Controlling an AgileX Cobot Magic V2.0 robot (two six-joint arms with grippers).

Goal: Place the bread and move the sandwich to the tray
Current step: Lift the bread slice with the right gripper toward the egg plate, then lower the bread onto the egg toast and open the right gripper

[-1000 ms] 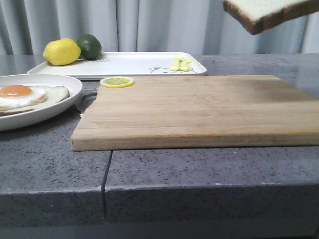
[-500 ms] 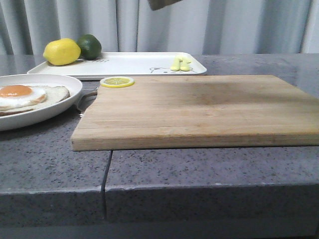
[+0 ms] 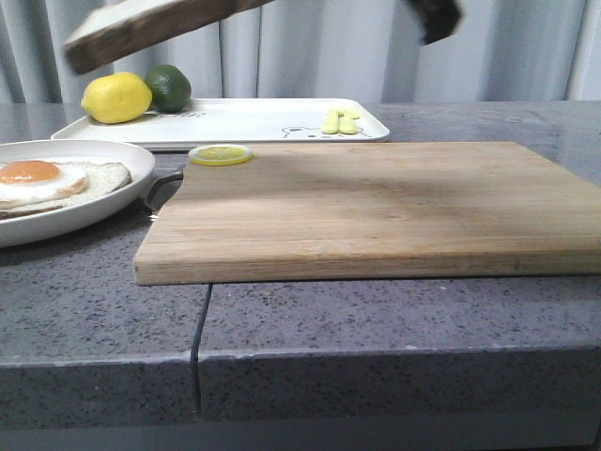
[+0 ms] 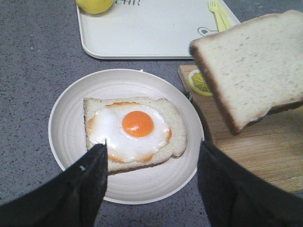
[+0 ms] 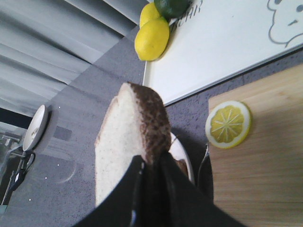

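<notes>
My right gripper [image 5: 150,163] is shut on the edge of the bread [image 5: 132,132], a pale slice with a dark crust. It holds the slice in the air, blurred at the top left of the front view [image 3: 141,28] and above the board's far left corner in the left wrist view [image 4: 251,71]. A fried egg [image 4: 137,125] lies on another slice in the round white plate [image 4: 71,104], also at the left of the front view [image 3: 113,193]. My left gripper [image 4: 154,146] hangs open and empty over the plate. The white tray [image 3: 244,122] lies behind.
A wooden cutting board [image 3: 376,207] fills the middle of the grey counter, with a lemon slice [image 3: 220,154] at its far left corner. A lemon [image 3: 115,98] and a lime [image 3: 168,86] sit on the tray's left end, a yellow fork [image 3: 340,120] on its right.
The bread has travelled leftward across the top of the front view, from the upper right to the upper left above the plate side. The plate, board and tray have not moved.
</notes>
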